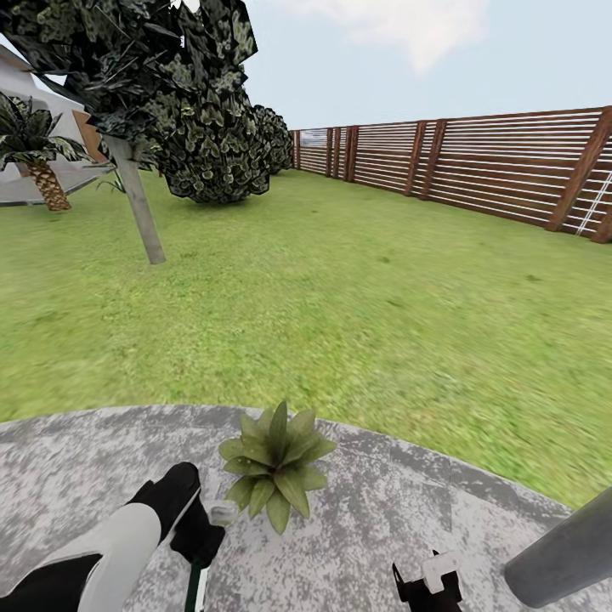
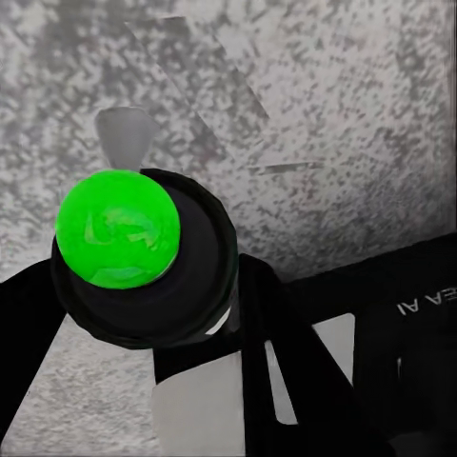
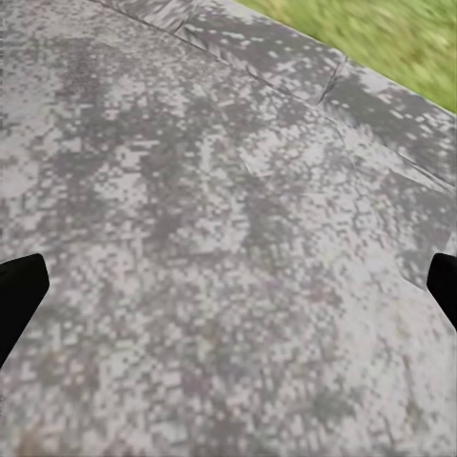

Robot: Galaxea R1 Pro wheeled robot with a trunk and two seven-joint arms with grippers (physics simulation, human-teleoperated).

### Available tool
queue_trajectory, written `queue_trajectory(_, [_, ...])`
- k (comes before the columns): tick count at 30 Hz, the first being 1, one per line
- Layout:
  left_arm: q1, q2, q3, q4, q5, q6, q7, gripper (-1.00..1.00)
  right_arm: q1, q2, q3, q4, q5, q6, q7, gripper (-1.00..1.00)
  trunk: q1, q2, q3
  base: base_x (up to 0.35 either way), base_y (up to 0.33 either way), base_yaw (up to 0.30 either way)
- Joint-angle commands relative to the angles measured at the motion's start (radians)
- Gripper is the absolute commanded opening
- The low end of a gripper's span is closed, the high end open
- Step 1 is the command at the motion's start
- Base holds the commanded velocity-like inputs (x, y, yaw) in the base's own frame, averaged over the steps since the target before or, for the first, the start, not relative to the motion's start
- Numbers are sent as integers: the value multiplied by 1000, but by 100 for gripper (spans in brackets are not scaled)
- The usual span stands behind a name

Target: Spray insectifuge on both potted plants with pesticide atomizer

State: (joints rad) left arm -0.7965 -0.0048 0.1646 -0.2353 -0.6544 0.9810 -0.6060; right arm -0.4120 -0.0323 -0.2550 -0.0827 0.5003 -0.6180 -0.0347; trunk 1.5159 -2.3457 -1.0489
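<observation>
From the head, the left tool (image 1: 202, 544) grips the atomizer (image 1: 223, 513) just beside a plant (image 1: 274, 466); its wrist shows the atomizer's green-capped body clamped, probably light, rigid, slick; the right tool (image 3: 228, 286) gapes over patio (image 3: 228, 190).

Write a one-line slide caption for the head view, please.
Left gripper holds the atomizer beside a potted plant on the grey patio.

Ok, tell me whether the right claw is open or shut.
Open: the right claw shows its two dark fingertips far apart, bare paving between.
</observation>
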Motion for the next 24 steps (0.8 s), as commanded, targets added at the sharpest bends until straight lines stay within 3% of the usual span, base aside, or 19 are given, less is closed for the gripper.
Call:
queue_trajectory(1, [-1, 0, 2, 0, -13, 6, -8, -100, -1, 0, -6, 1, 10, -3, -4, 100, 0, 0, -1, 91, 0, 0])
queue_trajectory(16, [4, 16, -2, -3, -21, 4, -2, -100, -1, 2, -7, 1, 9, -3, -4, 100, 0, 0, -16, 30, 0, 0])
queue_trajectory(20, [5, 34, -2, -6, -21, 5, 0, -100, -1, 2, -7, 1, 9, -3, -4, 100, 0, 0, -22, 0, 0, 0])
queue_trajectory(22, [5, 65, -2, -1, -21, 4, 0, -100, -1, 2, -7, 1, 9, -3, -4, 100, 0, 0, -26, 0, 0, 0])
queue_trajectory(24, [5, 81, -2, -3, -21, 3, 0, -100, -1, 2, -7, 1, 9, -3, -4, 100, 0, 0, -28, 0, 0, 0])
